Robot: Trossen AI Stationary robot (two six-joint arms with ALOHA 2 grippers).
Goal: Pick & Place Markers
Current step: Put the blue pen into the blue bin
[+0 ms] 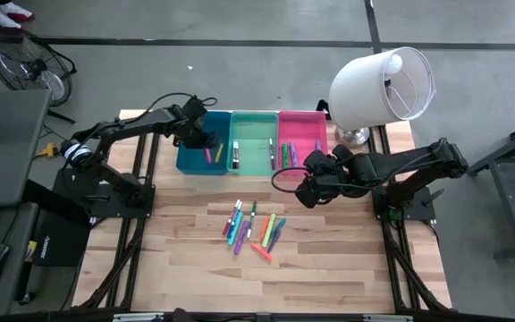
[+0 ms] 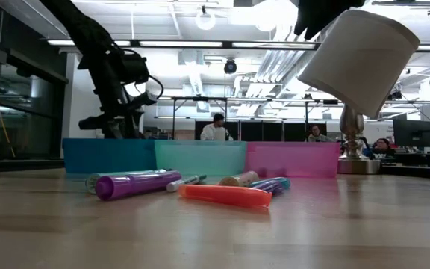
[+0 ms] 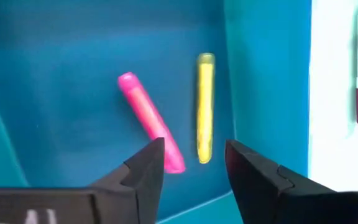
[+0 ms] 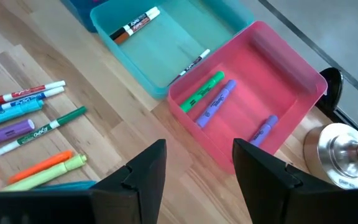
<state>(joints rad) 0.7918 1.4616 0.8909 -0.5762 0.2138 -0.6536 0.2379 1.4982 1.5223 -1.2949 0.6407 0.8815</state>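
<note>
Left wrist view: pink marker angled, yellow marker along bin wall.

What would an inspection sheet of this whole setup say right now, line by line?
Surface: wooden table, bare around the pile.
Job's things: loose markers piled mid-table; a pink marker and a yellow marker in the blue bin; others in the mint bin and pink bin.
Clutter: white lamp at the table's far right corner.
Grippers: left gripper open, empty, over the blue bin; right gripper open, empty, near the pink bin.
Cables: black cable looping by the right arm.
Surroundings: fan on the floor; people seated far behind.
</note>
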